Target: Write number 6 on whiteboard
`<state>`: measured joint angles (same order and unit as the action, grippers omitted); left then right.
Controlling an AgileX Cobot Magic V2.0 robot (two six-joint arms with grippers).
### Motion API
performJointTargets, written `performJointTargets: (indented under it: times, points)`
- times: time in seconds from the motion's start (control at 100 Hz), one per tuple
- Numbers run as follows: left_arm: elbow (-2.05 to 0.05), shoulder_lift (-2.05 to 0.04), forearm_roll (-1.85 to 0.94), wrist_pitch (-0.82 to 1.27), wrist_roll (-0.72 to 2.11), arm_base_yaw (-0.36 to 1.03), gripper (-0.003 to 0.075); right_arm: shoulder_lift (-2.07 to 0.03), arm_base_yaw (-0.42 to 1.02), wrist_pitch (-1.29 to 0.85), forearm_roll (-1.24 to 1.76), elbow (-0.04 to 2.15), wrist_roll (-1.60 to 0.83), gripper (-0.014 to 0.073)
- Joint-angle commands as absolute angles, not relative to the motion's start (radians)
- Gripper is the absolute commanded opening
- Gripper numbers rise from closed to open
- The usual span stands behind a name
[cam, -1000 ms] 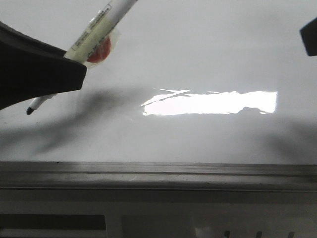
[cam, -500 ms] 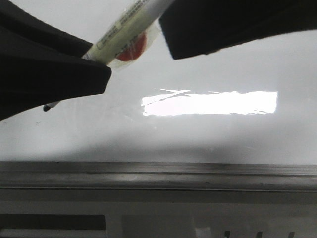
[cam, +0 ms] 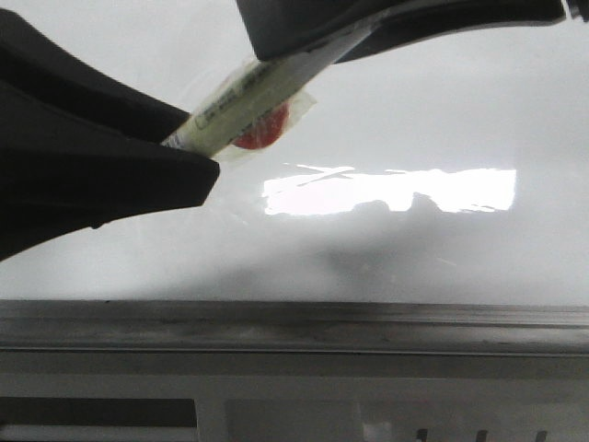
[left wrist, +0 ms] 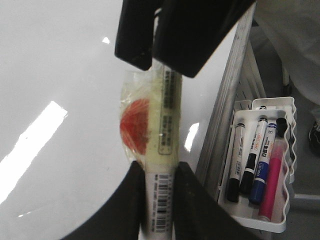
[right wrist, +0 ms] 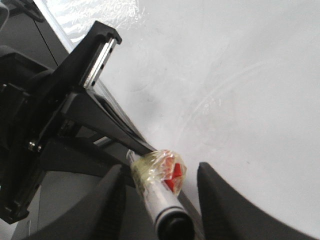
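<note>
The whiteboard [cam: 433, 120] fills the front view, glossy white, with a bright light glare [cam: 396, 191]. No number 6 shows on it. My left gripper [cam: 189, 138] is shut on a white marker [cam: 248, 97] that has yellowish tape and a red patch. The marker slants up to the right, and its tip is hidden behind the left gripper. My right gripper [cam: 304, 41] is at the marker's upper end. In the right wrist view its jaws stand open [right wrist: 160, 170], one on each side of the marker [right wrist: 162, 200], with gaps. The left wrist view shows the left gripper [left wrist: 159, 175] clamped on the marker's barrel [left wrist: 169, 115].
A grey metal rail [cam: 294, 327] runs along the whiteboard's bottom edge. In the left wrist view a white tray [left wrist: 272, 102] hangs beside the board's edge. It holds black, blue and pink markers [left wrist: 250, 160].
My right gripper came in from the upper right and now stands around the marker's upper end. My left gripper shifted right with the marker, hiding its tip.
</note>
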<state>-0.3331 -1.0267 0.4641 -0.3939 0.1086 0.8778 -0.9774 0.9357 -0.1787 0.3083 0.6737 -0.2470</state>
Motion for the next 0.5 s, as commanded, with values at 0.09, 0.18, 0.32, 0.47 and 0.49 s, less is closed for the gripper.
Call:
performJointTargets:
  times: [0.09, 0.18, 0.32, 0.47, 0.49]
  points:
    - [-0.366, -1.028, 0.45, -0.48, 0.108, 0.887, -0.002, -0.982, 0.938, -0.106, 0.333, 0.709, -0.255, 0.026]
    - [-0.366, -1.028, 0.45, -0.486, 0.108, 0.887, -0.002, -0.993, 0.938, -0.121, 0.341, 0.709, -0.255, 0.0258]
    - [-0.366, -1.028, 0.45, -0.486, 0.108, 0.887, -0.002, -1.0, 0.938, -0.132, 0.346, 0.709, -0.255, 0.0258]
    - [-0.366, -1.028, 0.45, -0.486, 0.108, 0.887, -0.002, -1.0, 0.938, -0.134, 0.346, 0.709, -0.255, 0.0258]
    - [-0.366, -1.028, 0.45, -0.486, 0.108, 0.887, -0.002, -1.0, 0.938, -0.137, 0.346, 0.709, -0.255, 0.0258]
